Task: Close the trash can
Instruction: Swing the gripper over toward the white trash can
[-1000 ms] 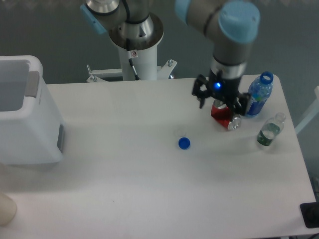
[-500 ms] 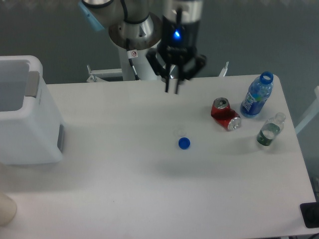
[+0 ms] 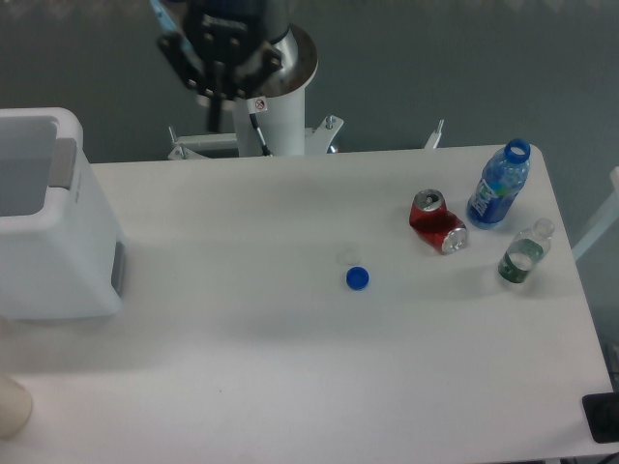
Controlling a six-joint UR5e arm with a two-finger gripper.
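From the fixed camera, the gripper (image 3: 221, 114) is seen above the table's (image 3: 290, 367) far edge, its thin fingers set close together with nothing between them; whether they fully meet cannot be told. The trash can (image 3: 58, 242), a white boxy plastic bin with rounded corners, stands open-topped at the left edge. A crushed red soda can (image 3: 436, 222), blue bottle (image 3: 498, 186), clear bottle (image 3: 523, 253) and blue cap (image 3: 358, 279) lie well apart from it.
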